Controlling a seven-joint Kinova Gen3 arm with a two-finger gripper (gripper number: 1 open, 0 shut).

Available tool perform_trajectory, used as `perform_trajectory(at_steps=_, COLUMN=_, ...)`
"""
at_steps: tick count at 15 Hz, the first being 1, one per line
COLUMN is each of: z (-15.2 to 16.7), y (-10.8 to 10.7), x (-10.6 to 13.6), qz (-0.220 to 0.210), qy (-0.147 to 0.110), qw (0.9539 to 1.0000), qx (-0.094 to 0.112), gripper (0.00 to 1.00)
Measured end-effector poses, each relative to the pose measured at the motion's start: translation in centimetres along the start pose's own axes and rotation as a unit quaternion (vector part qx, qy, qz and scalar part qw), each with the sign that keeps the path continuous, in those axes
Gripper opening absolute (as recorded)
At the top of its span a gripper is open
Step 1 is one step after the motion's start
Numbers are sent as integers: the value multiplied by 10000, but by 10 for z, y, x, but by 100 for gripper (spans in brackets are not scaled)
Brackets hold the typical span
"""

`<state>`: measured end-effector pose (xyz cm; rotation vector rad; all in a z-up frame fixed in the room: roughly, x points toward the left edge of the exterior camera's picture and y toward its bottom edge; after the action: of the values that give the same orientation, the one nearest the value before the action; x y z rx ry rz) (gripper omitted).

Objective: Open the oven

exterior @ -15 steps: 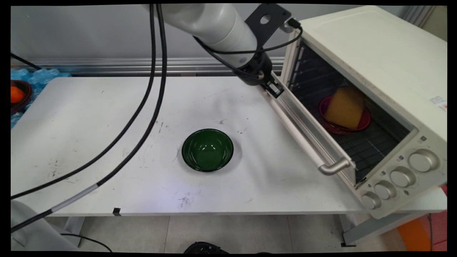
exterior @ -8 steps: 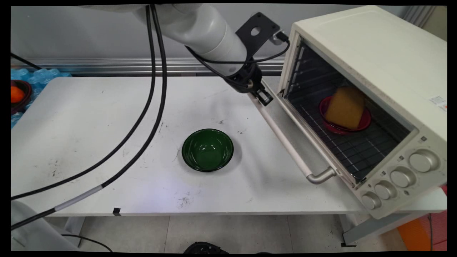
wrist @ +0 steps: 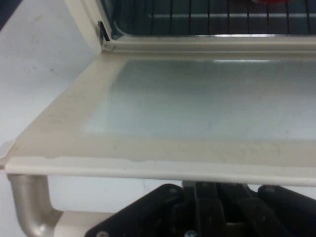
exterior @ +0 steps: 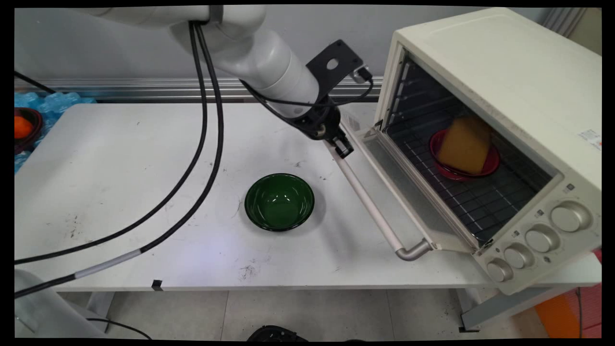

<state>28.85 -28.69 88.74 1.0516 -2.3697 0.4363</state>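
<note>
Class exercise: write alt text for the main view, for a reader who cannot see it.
A robot gripper holds the handle of a toaster oven's lowered door; inside, a yellow wedge sits on a red plate. A green bowl stands nearby.

Gripper [exterior: 342,148] fingertips hidden under door [wrist: 207,98] edge, hand view. Red plate [exterior: 487,163] half-covered by yellow block [exterior: 463,144]. Oven [exterior: 519,96] cut off right.

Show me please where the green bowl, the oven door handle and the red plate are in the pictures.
green bowl [exterior: 279,202]: main view, middle of its inside.
oven door handle [exterior: 365,198]: main view, middle of the long white bar.
red plate [exterior: 490,166]: main view, bare rim at its right, inside the oven.
</note>
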Motion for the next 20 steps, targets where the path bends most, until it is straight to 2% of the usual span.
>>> perform_trajectory(at_steps=8, z=9, y=-17, x=-26, qz=259, qy=52, qw=9995, qx=-190, gripper=0)
perform_trajectory(at_steps=20, z=7, y=-48, x=-74, qz=348, qy=64, qw=9987, qx=-365, gripper=0)
